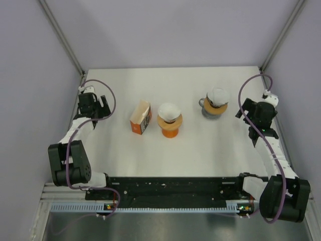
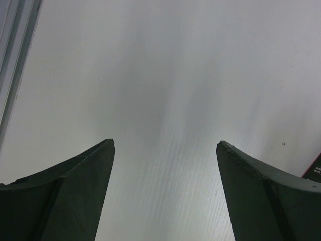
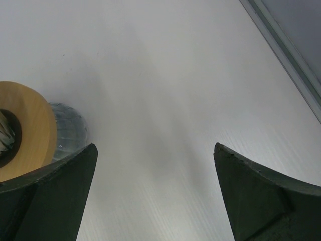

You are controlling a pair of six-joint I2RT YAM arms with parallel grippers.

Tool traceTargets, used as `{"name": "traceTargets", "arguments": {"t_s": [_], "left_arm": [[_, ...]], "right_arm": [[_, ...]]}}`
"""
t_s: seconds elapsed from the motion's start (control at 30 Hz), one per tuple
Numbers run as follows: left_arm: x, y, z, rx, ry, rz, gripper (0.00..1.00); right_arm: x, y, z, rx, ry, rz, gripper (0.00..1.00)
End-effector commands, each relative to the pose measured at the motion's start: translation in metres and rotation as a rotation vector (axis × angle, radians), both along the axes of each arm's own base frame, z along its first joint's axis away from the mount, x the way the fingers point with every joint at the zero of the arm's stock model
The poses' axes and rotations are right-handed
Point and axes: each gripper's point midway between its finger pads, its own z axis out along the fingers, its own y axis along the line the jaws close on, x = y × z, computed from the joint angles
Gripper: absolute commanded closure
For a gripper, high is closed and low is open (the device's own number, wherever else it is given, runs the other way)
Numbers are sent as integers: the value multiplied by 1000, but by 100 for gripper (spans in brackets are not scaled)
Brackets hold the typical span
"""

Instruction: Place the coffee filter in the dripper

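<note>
An orange dripper [image 1: 169, 126] stands mid-table with a white coffee filter [image 1: 169, 111] sitting in its top. A second white filter [image 1: 218, 95] sits in a tan-ringed dripper [image 1: 215, 106] on a grey cup [image 1: 210, 112] at the right; the ring [image 3: 27, 125] and cup [image 3: 70, 133] show at the left of the right wrist view. My left gripper [image 1: 104, 108] [image 2: 165, 143] is open and empty over bare table at the far left. My right gripper [image 1: 242, 109] [image 3: 155, 145] is open and empty, just right of the grey cup.
An orange box of filters [image 1: 141, 118] stands left of the orange dripper; its corner shows in the left wrist view [image 2: 315, 173]. Enclosure walls and metal frame rails [image 1: 62, 37] bound the table on three sides.
</note>
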Motion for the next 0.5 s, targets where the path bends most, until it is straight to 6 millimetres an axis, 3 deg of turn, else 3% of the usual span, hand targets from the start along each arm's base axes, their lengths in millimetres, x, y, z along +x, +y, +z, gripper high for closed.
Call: {"name": "traceTargets", "arguments": {"t_s": [0.0, 0.13, 0.47], "left_arm": [[19, 3, 16, 31, -122, -10, 12], [19, -1, 2, -4, -108, -14, 12], [22, -10, 0, -53, -211, -21, 12]], "right_arm": [[13, -7, 23, -21, -151, -24, 1], [11, -5, 15, -19, -175, -14, 1], [7, -6, 8, -33, -234, -20, 1]]}}
